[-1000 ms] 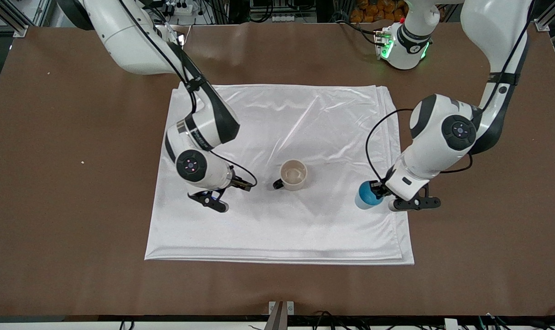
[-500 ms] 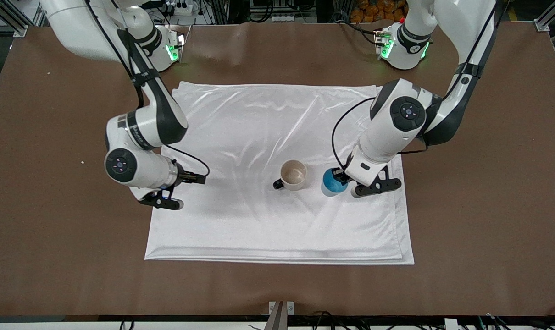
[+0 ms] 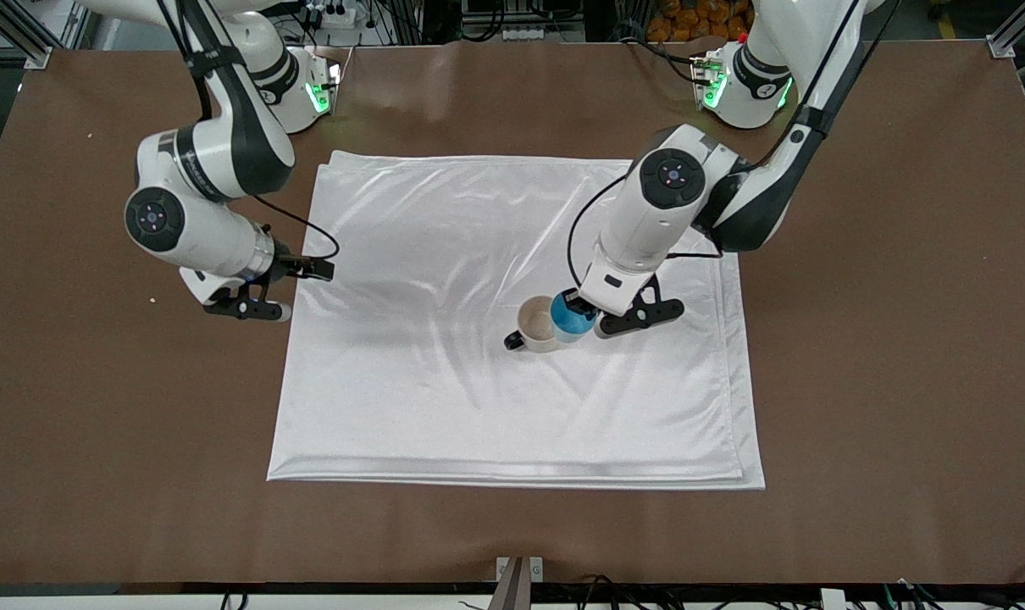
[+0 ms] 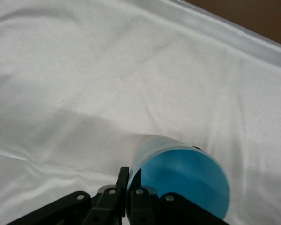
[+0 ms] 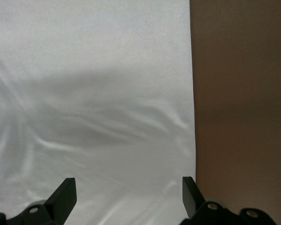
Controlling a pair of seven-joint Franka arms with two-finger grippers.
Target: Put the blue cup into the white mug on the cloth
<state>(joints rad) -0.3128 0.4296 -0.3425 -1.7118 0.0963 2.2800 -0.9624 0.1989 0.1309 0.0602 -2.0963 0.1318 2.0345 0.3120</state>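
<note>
Nearest the front camera, the brown bench (image 3: 512, 534) lies bare up to the layered hem of the cloth (image 3: 445, 424), a large shiny white sheet with soft wrinkles.

Farther up, about mid-cloth, the white mug (image 3: 536, 325) stands upright, its small black handle pointing toward the right arm's end of the bench. The blue cup (image 3: 571, 319) is upright in the air, in the grip of the left pincer (image 3: 582, 315). From the front it overlaps the mug's rim on the side toward the left arm's end, so it looks partly over the mug, not centred on its mouth. The left wrist view shows the cup's bright blue inside (image 4: 185, 180) with two fingers (image 4: 123, 185) pinching its wall.

Farther back, the right pincer (image 3: 240, 298) is moving quickly away over the cloth's edge at the right arm's end, over the line where cloth meets bench. Its fingers (image 5: 65, 196) stand wide apart and hold nothing.

The likely risk is lowering or letting go too soon. Off-centre, the cup's base could catch the mug's rim, tip the mug or push it along the slippery cloth. The cup is only slightly narrower than the mug, so there is little margin. A thin pinch on one wall might also let the cup tilt.
</note>
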